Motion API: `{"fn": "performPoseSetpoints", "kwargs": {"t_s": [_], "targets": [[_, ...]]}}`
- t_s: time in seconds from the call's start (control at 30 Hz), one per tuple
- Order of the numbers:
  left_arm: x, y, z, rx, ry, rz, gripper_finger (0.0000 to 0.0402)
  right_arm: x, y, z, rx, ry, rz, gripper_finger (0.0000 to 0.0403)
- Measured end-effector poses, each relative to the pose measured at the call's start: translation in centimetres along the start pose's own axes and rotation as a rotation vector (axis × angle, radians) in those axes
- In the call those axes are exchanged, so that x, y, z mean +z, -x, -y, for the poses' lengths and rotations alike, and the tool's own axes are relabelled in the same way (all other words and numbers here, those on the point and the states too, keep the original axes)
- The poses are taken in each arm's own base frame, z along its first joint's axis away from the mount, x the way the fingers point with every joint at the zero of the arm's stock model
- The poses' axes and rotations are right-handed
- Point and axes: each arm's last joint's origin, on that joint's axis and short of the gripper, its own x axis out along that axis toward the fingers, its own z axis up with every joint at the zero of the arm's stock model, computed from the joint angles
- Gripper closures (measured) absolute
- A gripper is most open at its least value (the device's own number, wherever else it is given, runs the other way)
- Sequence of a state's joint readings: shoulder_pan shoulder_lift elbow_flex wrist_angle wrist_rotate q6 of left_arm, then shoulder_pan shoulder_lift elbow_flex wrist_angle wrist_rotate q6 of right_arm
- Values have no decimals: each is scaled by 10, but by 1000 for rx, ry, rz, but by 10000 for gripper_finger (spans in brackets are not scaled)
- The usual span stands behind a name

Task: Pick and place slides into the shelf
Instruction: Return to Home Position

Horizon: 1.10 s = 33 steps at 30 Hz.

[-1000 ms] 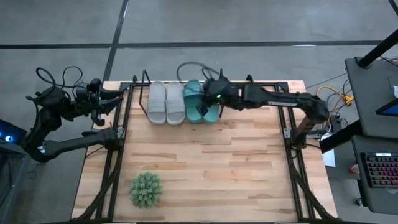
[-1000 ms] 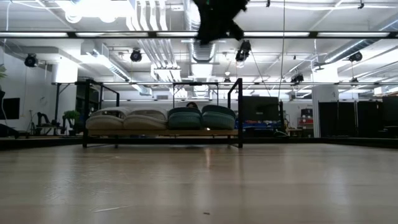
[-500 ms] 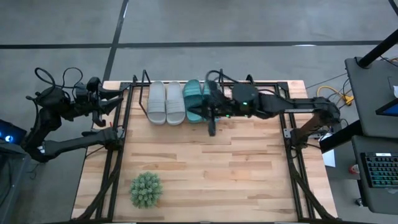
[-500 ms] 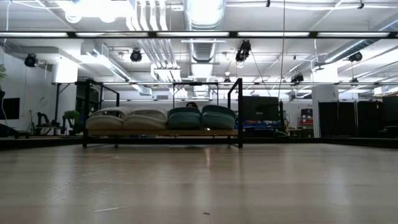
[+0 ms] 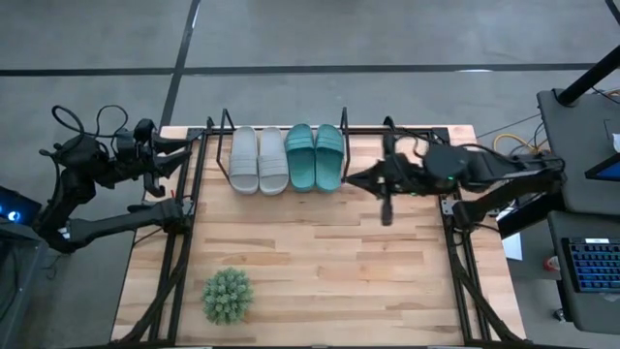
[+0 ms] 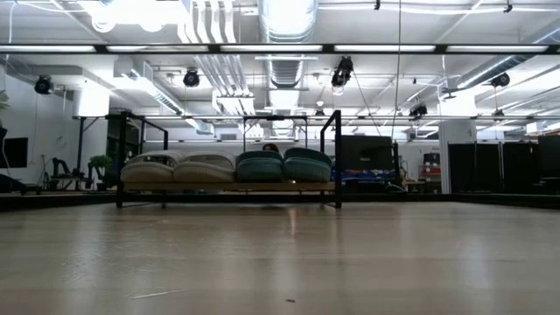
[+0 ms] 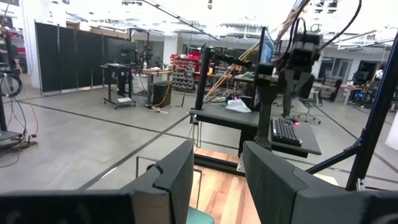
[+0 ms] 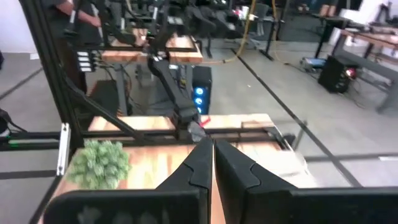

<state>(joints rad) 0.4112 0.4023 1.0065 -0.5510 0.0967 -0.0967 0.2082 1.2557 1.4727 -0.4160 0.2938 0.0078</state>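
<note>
At the table's upper left edge the left gripper waits, fingers spread, holding nothing. A spiky plant sits lower left. On the shelf, top centre, two grey slides lie beside two teal slides. Just right of them the right gripper hangs pinched closed, apparently empty.

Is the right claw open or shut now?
Shut: the right claw shows its two fingers pressed together, nothing between them.
</note>
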Motion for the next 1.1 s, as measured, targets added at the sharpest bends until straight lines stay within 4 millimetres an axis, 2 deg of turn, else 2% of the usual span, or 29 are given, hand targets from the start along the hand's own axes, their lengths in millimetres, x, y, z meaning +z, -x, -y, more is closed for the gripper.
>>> {"fn": "performPoseSetpoints", "kwargs": {"t_s": [0.23,0.4,0.5,0.63,0.73,0.83,0.93,1.1], "targets": [[0,-1,-1,19,0,-1,276,-54,47,8,-6,-72,40,394],[0,-1,-2,51,0,4,276,-91,58,15,-10,18,140,394],[2,-1,-2,64,-1,24,276,-102,62,28,-83,2,237,395],[2,-3,-3,108,0,19,276,-120,64,49,-210,30,198,395],[2,-6,-4,118,0,13,276,-127,74,60,-186,5,177,395],[1,-10,-4,125,0,-2,276,-137,93,63,-145,-51,140,395],[0,-13,-5,126,0,-11,276,-150,117,63,-186,-92,103,395],[0,-17,-6,137,1,-27,276,-170,147,60,-91,-143,180,395]]}}
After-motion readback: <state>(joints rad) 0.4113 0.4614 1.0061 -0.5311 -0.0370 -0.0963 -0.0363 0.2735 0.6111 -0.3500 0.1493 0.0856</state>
